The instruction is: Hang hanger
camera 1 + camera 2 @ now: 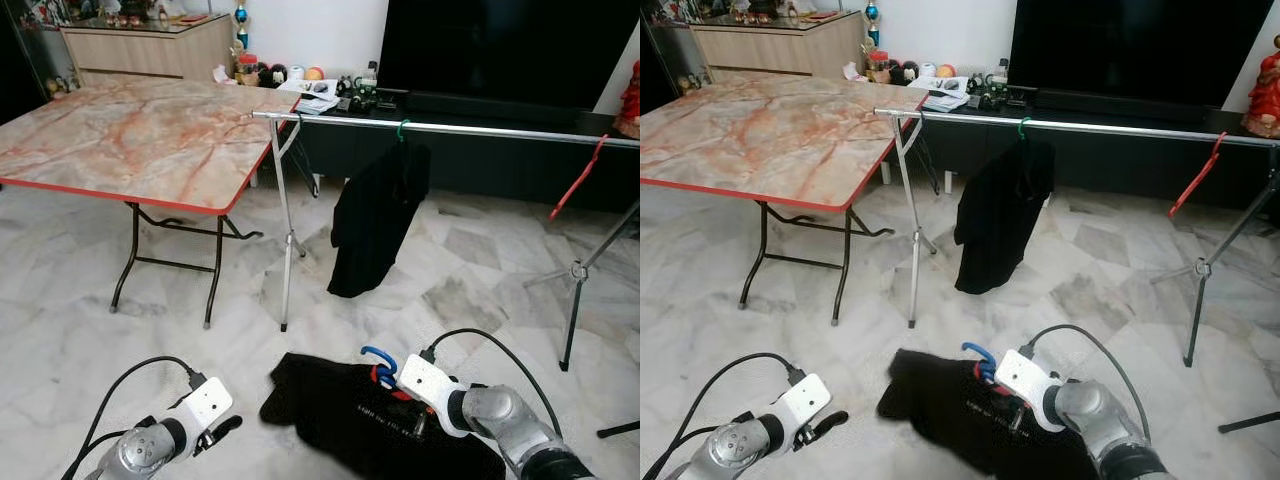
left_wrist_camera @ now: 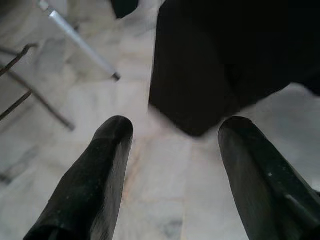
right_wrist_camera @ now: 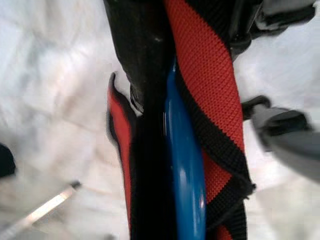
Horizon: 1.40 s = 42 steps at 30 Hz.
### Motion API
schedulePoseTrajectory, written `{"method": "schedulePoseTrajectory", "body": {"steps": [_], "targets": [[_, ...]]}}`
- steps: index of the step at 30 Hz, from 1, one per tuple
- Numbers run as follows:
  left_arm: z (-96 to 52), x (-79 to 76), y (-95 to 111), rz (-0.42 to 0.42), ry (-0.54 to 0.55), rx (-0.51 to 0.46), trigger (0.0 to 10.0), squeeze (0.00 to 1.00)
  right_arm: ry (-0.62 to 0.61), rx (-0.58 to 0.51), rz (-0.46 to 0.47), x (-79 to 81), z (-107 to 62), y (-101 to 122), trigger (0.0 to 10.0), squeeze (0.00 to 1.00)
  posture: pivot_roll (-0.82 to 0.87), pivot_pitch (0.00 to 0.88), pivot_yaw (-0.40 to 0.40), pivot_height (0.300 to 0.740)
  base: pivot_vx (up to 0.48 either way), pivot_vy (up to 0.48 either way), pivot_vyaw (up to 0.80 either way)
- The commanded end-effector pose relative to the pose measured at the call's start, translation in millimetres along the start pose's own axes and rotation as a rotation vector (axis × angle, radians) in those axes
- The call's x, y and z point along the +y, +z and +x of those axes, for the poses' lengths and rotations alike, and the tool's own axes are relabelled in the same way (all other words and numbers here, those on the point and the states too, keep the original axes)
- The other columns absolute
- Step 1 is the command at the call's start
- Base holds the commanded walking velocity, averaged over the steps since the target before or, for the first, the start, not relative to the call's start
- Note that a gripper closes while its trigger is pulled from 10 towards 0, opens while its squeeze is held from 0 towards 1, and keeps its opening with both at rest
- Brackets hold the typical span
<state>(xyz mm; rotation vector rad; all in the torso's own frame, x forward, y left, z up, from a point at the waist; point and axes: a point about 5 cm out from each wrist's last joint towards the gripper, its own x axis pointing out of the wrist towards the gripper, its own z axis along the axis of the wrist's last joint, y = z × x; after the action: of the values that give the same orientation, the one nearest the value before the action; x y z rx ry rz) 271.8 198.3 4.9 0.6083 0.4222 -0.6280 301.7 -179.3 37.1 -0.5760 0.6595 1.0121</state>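
Up above the marble floor (image 1: pixel 80 330), the head views showed the right gripper (image 1: pixel 388 378) at a blue hanger (image 1: pixel 378 357) inside a black garment (image 1: pixel 340 415), below the rail (image 1: pixel 450 127). Left wrist: the left gripper (image 2: pixel 172 150) hung empty, fingers spread. Right wrist: fingers pinched the hanger and red collar (image 3: pixel 207 75).

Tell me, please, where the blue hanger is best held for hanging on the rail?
Probably at the neck just under the hook, from the robot's side, where the right hand is. That leaves the blue hanger hook free, pointing towards the rail, with the black shirt below.
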Motion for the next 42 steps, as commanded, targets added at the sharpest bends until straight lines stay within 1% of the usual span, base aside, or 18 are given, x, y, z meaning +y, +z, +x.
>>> {"method": "schedulePoseTrajectory", "body": {"steps": [1,3,4,6,8,10,13,18,19,20,21,22,26,30,42], "targets": [[4.6,2.7,7,0.0,-0.01,-0.004,10.0,0.0,0.039,-0.078,-0.066,-6.7,-8.2,19,10.0,0.0,0.18,0.0,-0.049,0.74,0.0,0.0,0.0],[6.5,1.9,7,-0.008,-0.003,0.006,10.0,0.0,0.058,-0.083,-0.077,-7.5,-11.1,21,10.0,0.0,0.18,0.0,-0.052,0.74,0.0,0.0,0.0],[8.1,1.6,8,-0.028,0.01,0.003,10.0,0.0,0.08,-0.092,-0.092,-6.8,-13.8,23,10.0,0.0,0.17,0.0,-0.054,0.74,0.0,0.0,0.0],[10.1,0.0,10,-0.041,0.003,-0.007,10.0,0.0,0.104,-0.106,-0.102,-4.9,-16.7,26,10.0,0.0,0.16,0.0,-0.056,0.74,0.0,0.0,0.0],[12.1,-1.6,12,-0.032,-0.009,-0.004,10.0,0.0,0.149,-0.144,-0.118,-0.4,-21.3,30,10.0,0.0,0.16,0.0,-0.057,0.74,0.0,0.0,0.0],[13.4,-1.0,14,-0.048,-0.006,-0.004,10.0,0.0,0.178,-0.172,-0.127,2.5,-25.6,34,10.0,0.0,0.16,0.0,-0.057,0.74,0.0,0.0,0.0],[15.3,0.7,14,-0.06,0.005,0.012,10.0,0.0,0.179,-0.196,-0.133,2.0,-30.8,39,10.0,0.0,0.15,0.0,-0.058,0.74,0.0,0.0,0.0],[16.8,2.2,12,-0.071,0.037,0.044,10.0,0.0,0.186,-0.202,-0.139,2.5,-32.4,41,10.0,0.0,0.14,0.0,-0.058,0.74,0.0,0.0,0.0],[17.1,2.3,11,-0.075,0.043,0.05,9.6,0.0,0.187,-0.204,-0.136,3.3,-33.6,42,10.0,0.0,0.14,0.0,-0.058,0.74,0.0,0.0,0.0],[17.2,2.5,11,-0.074,0.048,0.052,2.9,0.0,0.187,-0.205,-0.136,3.5,-33.9,42,10.0,0.0,0.14,0.0,-0.058,0.74,0.0,0.0,0.0],[17.2,2.7,11,-0.078,0.052,0.052,0.0,0.0,0.185,-0.202,-0.137,3.9,-34.5,42,10.0,0.0,0.14,0.0,-0.058,0.74,0.0,0.0,0.0],[17.2,2.2,11,-0.088,0.049,0.05,0.0,0.0,0.179,-0.196,-0.135,3.5,-34.8,41,10.0,0.0,0.14,0.0,-0.058,0.74,0.0,0.0,0.0],[15.5,0.3,7,-0.077,0.026,0.069,0.0,0.0,0.164,-0.175,-0.127,2.6,-35.4,37,10.0,0.0,0.14,0.0,-0.058,0.74,0.0,0.0,0.0],[14.3,0.3,4,-0.077,0.033,0.083,0.0,0.0,0.157,-0.168,-0.121,2.7,-33.4,37,10.0,0.0,0.14,0.0,-0.056,0.74,0.0,0.0,0.0],[15.4,-1.4,4,-0.082,0.03,0.084,0.0,0.0,0.148,-0.174,-0.116,2.6,-30.6,41,10.0,0.0,0.15,0.0,-0.057,0.74,0.0,0.0,0.0]]}}
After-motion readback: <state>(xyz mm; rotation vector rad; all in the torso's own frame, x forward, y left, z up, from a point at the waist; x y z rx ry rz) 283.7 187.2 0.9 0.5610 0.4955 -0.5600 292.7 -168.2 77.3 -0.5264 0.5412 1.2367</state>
